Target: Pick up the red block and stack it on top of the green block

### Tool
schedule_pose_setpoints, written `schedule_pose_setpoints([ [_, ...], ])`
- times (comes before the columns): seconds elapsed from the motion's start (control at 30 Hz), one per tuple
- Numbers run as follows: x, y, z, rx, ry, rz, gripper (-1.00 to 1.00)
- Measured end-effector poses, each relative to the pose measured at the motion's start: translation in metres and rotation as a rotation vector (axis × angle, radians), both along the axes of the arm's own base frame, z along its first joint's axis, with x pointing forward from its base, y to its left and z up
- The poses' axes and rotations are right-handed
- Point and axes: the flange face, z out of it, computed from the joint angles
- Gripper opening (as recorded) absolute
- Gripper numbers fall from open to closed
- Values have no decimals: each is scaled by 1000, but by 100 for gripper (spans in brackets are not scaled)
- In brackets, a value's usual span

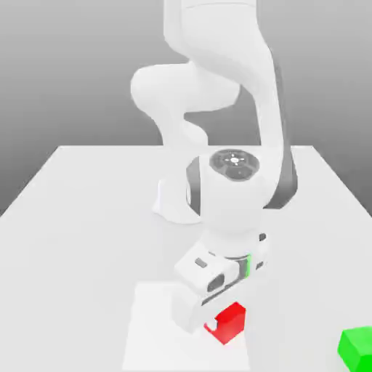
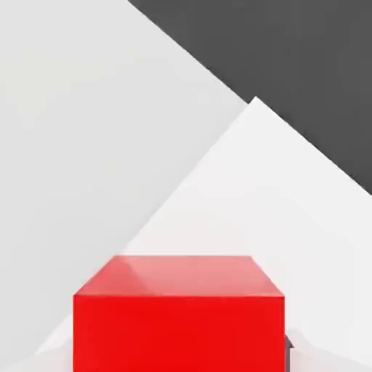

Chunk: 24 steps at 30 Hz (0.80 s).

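Gripping red block (image 1: 231,322), claw (image 1: 211,323) closed

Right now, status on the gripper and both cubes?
Gripper down at the small red cube, shut on it, cube on the white table. Small green cube apart, toward the exterior view's right. Nothing between them.

red block (image 2: 178,312): seen close up, top face and one side face shown
surface (image 2: 87,145): light grey, a paler white patch (image 2: 254,203) is seen under the block
background (image 2: 290,65): dark grey
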Motion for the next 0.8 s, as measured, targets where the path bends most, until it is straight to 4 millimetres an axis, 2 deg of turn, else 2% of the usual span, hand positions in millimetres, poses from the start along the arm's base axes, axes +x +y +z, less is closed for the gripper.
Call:
schedule_pose_setpoints([
  [0.13,0,0,41,0,0,0,-100],
  [0.2,8,16,54,0,0,56,-100],
  [0.37,39,97,72,-3,0,309,-100],
  [0.53,52,195,88,1,1,579,-100],
  [0.6,53,213,72,1,1,625,-100],
  [0.67,53,217,44,1,1,636,-100],
  [0.7,52,218,33,1,1,638,100],
  [0.8,52,218,33,1,1,638,100],
])
